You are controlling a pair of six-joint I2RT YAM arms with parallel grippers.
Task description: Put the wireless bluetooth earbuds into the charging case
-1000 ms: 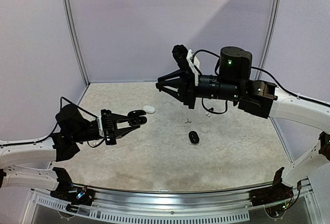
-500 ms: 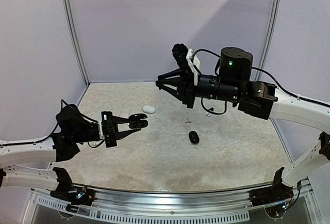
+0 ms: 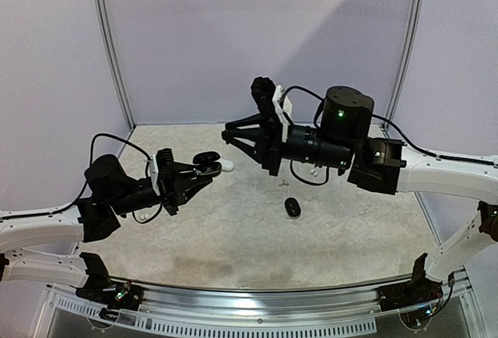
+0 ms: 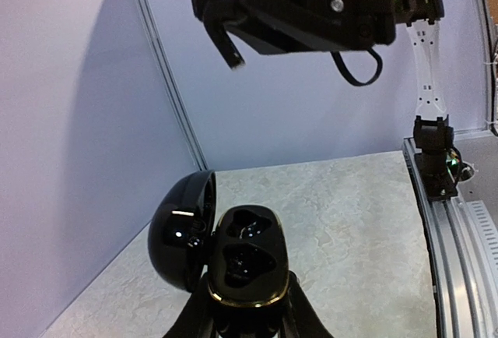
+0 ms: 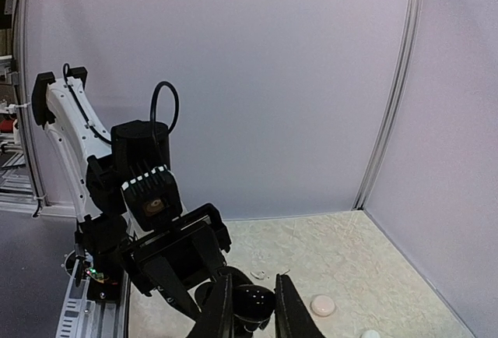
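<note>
My left gripper (image 3: 198,173) (image 4: 247,311) is shut on a glossy black charging case (image 4: 249,258) (image 3: 205,161), held above the table. Its lid (image 4: 180,229) is swung open to the left, and two dark wells face the camera. My right gripper (image 3: 231,136) (image 5: 254,308) hangs just above and right of the case, shut on a glossy black earbud (image 5: 255,301). In the left wrist view its fingertips (image 4: 232,51) show overhead. Small white earbuds (image 3: 276,184) (image 5: 259,274) lie on the table.
A white case (image 3: 226,165) (image 5: 323,304) lies shut on the table behind the left gripper. A black oval case (image 3: 292,207) lies mid-table under the right arm. Another small white piece (image 3: 313,173) lies near the right arm's cable. Purple walls close in the back and sides.
The left gripper has lifted the open case up and toward the back. The right gripper has moved left and slightly down, closing the gap to the case.
</note>
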